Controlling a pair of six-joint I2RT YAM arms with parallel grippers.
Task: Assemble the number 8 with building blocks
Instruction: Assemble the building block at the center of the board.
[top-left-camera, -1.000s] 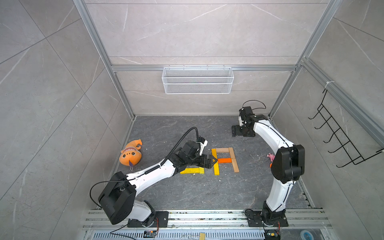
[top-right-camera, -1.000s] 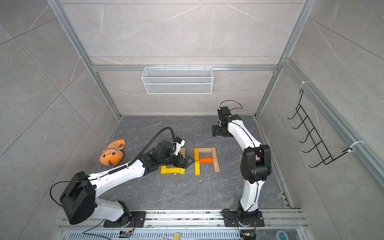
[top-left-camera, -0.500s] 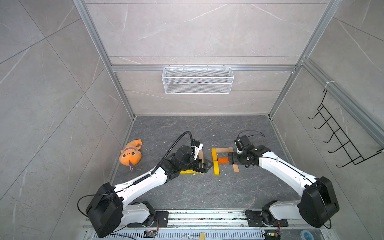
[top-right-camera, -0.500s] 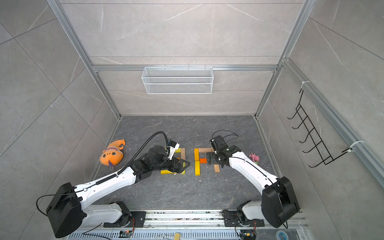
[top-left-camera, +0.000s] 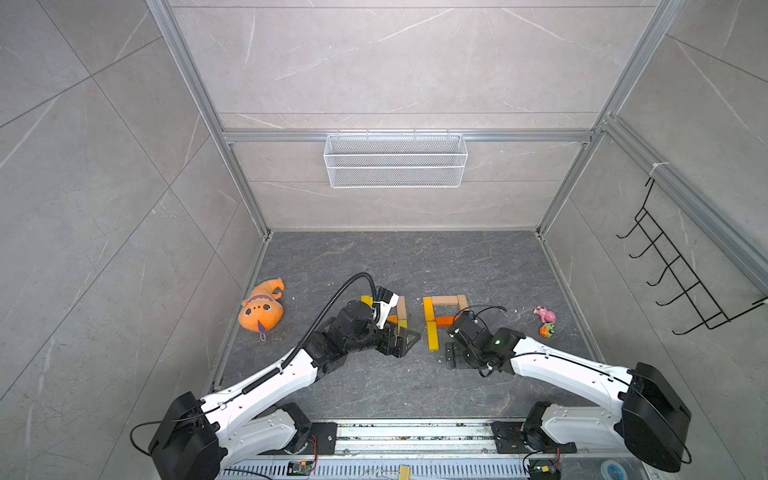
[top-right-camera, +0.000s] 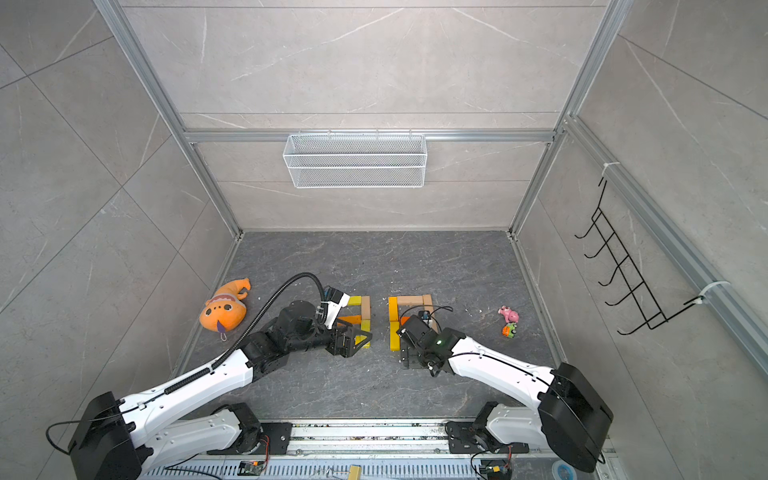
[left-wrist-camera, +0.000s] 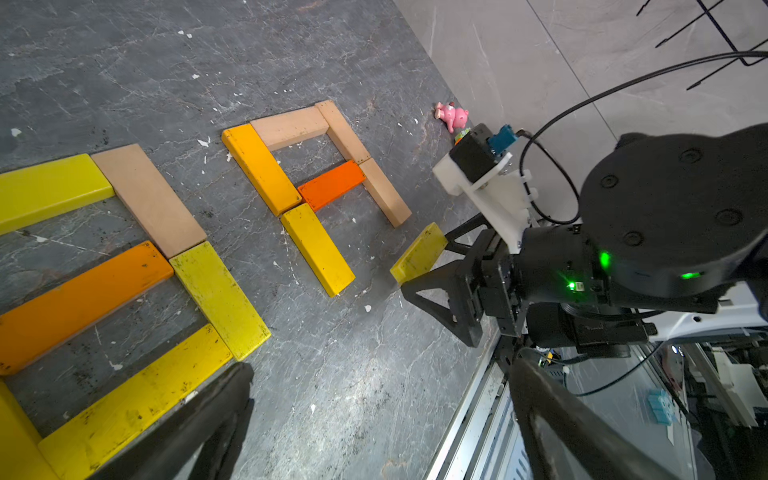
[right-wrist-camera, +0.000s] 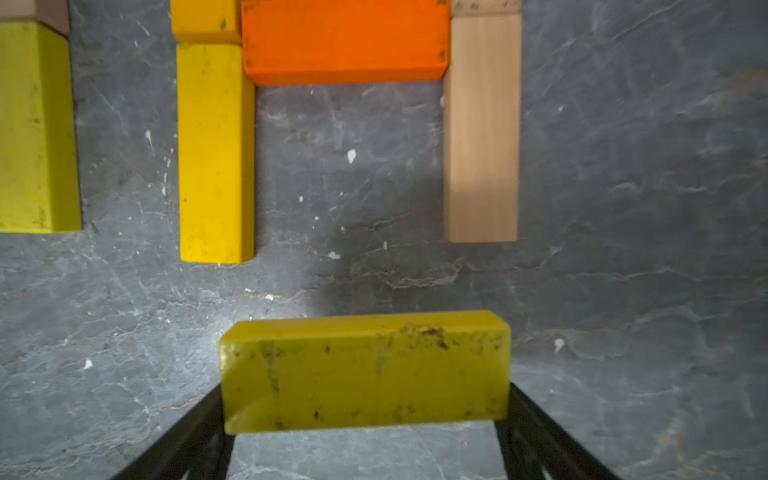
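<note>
Left gripper (top-left-camera: 402, 341): near the front, over the near right corner of the left figure; jaws spread wide, nothing between them.
Right gripper (left-wrist-camera: 428, 266): to its right, at the near end of the right figure; jaws set wide and clamped on the two ends of one block.
Held block (right-wrist-camera: 365, 370): scuffed greenish yellow, crosswise between the black fingers (right-wrist-camera: 178, 449), just near of the right figure's open end and apart from its bars.
Right figure: six bars flat on the dark stone floor (top-left-camera: 374, 257). An amber bar (left-wrist-camera: 261, 168) and a yellow bar (left-wrist-camera: 318, 249) form the left side, two tan bars (left-wrist-camera: 384, 191) the right side, a tan bar (left-wrist-camera: 291, 126) closes the far end, and an orange bar (left-wrist-camera: 331, 184) crosses the middle. The near end stands open.
Left figure: just beside it. Yellow far bar (left-wrist-camera: 50, 189), tan (left-wrist-camera: 149, 199) then greenish yellow (left-wrist-camera: 220, 299) down the right side, orange crossbar (left-wrist-camera: 79, 303), yellow near bar (left-wrist-camera: 133, 403). The left side is mostly hidden.
Plush toy (top-left-camera: 262, 307): orange, far left, by the wall.
Small toys: a pink one (top-left-camera: 545, 313) and a green and orange one (top-left-camera: 547, 330), far right.
Wire basket (top-left-camera: 395, 160): white, on the far wall.
</note>
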